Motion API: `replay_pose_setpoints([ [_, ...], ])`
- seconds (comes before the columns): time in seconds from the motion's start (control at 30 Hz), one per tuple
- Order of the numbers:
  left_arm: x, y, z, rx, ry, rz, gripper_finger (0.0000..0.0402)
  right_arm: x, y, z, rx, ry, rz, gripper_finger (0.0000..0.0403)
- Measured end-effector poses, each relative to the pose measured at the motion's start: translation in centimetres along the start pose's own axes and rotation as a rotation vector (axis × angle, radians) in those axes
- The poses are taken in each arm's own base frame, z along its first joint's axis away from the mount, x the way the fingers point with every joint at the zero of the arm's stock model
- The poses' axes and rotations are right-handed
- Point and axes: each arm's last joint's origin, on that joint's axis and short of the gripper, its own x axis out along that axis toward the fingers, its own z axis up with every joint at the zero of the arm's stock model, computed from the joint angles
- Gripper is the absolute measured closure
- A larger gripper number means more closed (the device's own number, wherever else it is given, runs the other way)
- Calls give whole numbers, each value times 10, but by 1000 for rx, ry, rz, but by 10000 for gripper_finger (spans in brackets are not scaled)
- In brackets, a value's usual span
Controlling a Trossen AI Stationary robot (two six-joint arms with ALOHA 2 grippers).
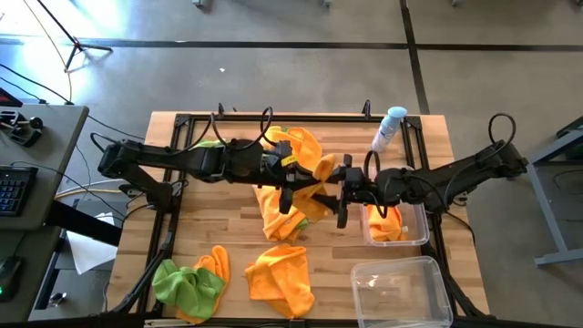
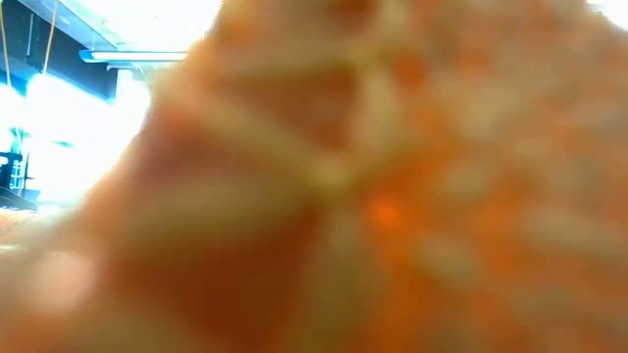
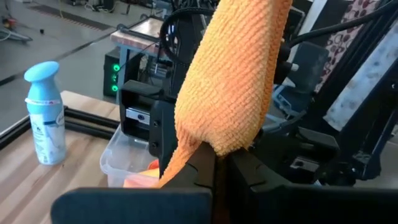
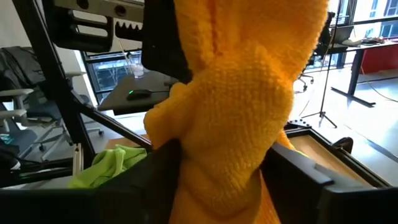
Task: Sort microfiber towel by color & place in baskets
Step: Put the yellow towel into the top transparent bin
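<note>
While the left tool grasps it, the orange towel point(image 3: 233, 81) hangs vertically.

Table point(image 1: 209, 228): wooden top, sitting inside a black frame.
Near edge: a lime green towel point(image 1: 185, 284) lying bunched against an orange towel point(image 1: 214, 264); another orange towel point(image 1: 281, 278) lying beside them.
Right side: two clear baskets, one point(image 1: 401, 290) empty, one point(image 1: 414, 232) holding orange cloth.
Far edge: a spray bottle point(image 1: 390, 128) standing there.
</note>
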Motion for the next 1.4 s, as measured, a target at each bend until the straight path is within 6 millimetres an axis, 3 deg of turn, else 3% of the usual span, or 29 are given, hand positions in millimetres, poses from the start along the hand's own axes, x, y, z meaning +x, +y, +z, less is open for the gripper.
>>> replay_pose_setpoints([
  [0.3, 0, 2, 1, -1, -4, 5, 396, 1, -1, -1, -10, 13, 12, 384],
  [0.53, 0, 1, 1, 10, 1, -20, 364, 1, -1, -2, -22, 25, 24, 376],
  [0.73, -3, -1, 1, 26, 28, -75, 305, -5, -3, -3, -49, 66, 18, 396],
  [0.87, -17, 5, 2, 29, 97, -43, 270, -28, -12, 10, -28, 101, -5, 393],
  [1.03, -46, 20, 13, -78, 142, 77, 263, -65, -24, 38, 4, 216, -46, 399],
  [1.23, -82, 22, 20, -63, 185, 111, 272, -118, -43, 66, 75, 504, -151, 400],
  [1.4, -96, 15, 11, -49, 228, 176, 273, -150, -55, 74, 115, 731, -251, 401],
])
